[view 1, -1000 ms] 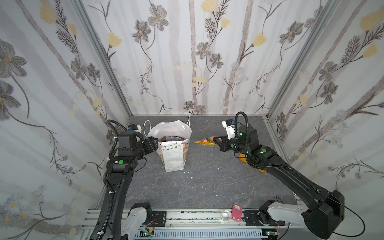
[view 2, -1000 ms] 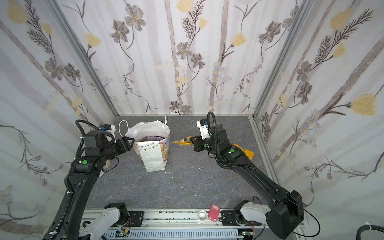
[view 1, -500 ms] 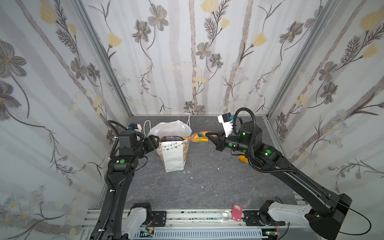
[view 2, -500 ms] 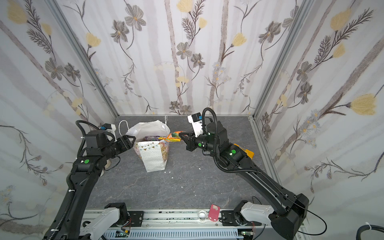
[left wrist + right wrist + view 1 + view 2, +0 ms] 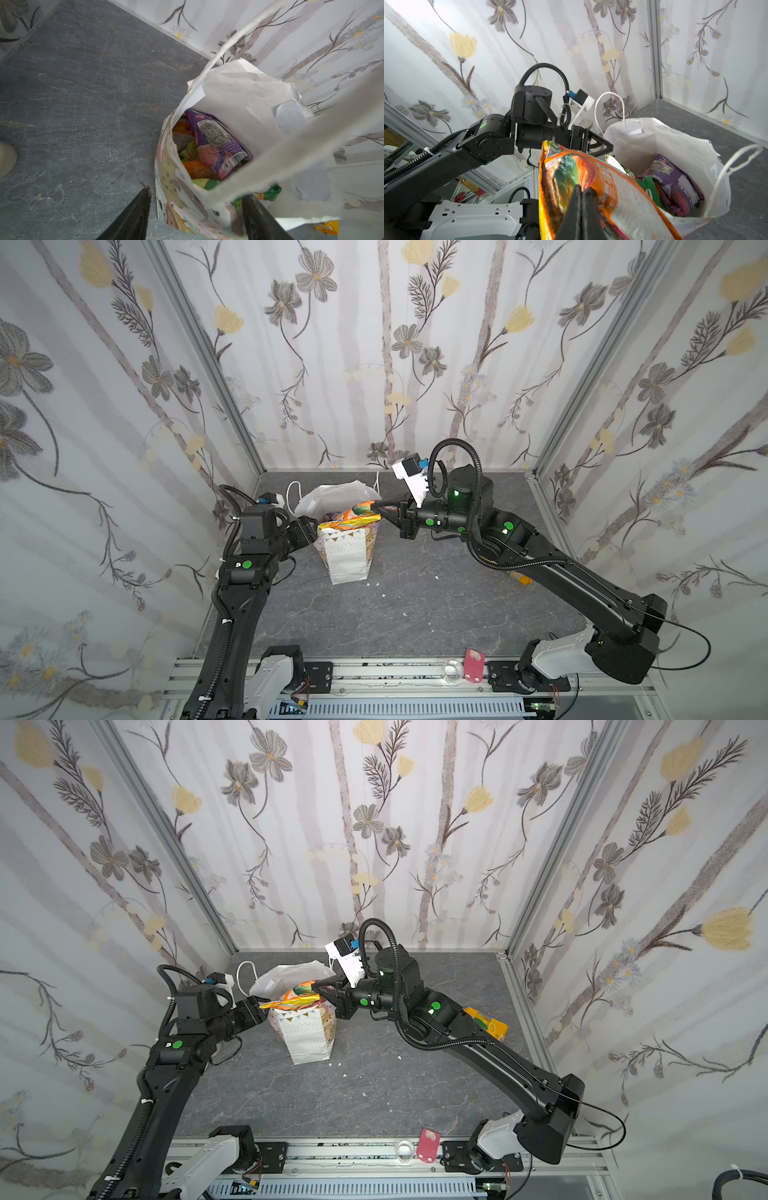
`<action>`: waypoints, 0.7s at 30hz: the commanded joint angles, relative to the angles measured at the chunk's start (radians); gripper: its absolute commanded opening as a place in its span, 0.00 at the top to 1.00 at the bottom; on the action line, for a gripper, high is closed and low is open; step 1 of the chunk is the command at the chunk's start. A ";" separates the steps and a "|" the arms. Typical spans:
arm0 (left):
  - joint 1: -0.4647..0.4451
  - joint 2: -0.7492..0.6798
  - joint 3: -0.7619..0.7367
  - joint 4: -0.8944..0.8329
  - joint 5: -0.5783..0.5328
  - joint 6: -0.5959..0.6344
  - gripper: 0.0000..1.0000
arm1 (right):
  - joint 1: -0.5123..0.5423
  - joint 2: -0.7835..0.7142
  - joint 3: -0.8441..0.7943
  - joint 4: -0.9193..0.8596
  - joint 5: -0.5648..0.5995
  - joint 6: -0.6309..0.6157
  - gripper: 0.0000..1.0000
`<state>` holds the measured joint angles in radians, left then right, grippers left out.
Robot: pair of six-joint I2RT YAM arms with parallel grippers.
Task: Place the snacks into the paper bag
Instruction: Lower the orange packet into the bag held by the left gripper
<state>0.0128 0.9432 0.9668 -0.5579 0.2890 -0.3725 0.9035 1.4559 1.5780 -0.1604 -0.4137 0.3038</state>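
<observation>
**Orange packet held at the bag's mouth**

The right claw is pressed together on an orange packet, pinching it near one edge. In both top views the packet lies roughly level across the open top of the bag, and its free end reaches the rim on the left arm's side. The claw sits at the rim's other side.

The bag stands upright on the table between the two arms, towards the back wall, with its mouth wide open. Inside, a purple packet lies on top, with green and orange ones partly under it.

The left claw is spread. One finger is outside the bag over the table and the other is at the mouth, with the bag's printed wall between them. Whether either finger touches the paper cannot be told. A blurred cord handle crosses the left wrist view.

A yellow-orange packet lies on the table behind the right arm, well apart from the bag.
</observation>
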 commanded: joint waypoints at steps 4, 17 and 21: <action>0.002 -0.012 -0.013 0.002 0.011 0.006 0.31 | 0.008 0.076 0.086 0.040 -0.027 -0.034 1.00; 0.001 -0.019 -0.013 -0.004 0.023 0.007 0.32 | 0.009 0.289 0.272 -0.055 0.139 -0.083 1.00; 0.001 -0.025 0.002 -0.003 0.050 0.004 0.32 | 0.010 0.341 0.322 -0.075 0.191 -0.095 1.00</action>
<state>0.0128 0.9237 0.9546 -0.5579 0.3111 -0.3698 0.9104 1.7782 1.8687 -0.2558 -0.2802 0.2340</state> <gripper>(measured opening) 0.684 0.050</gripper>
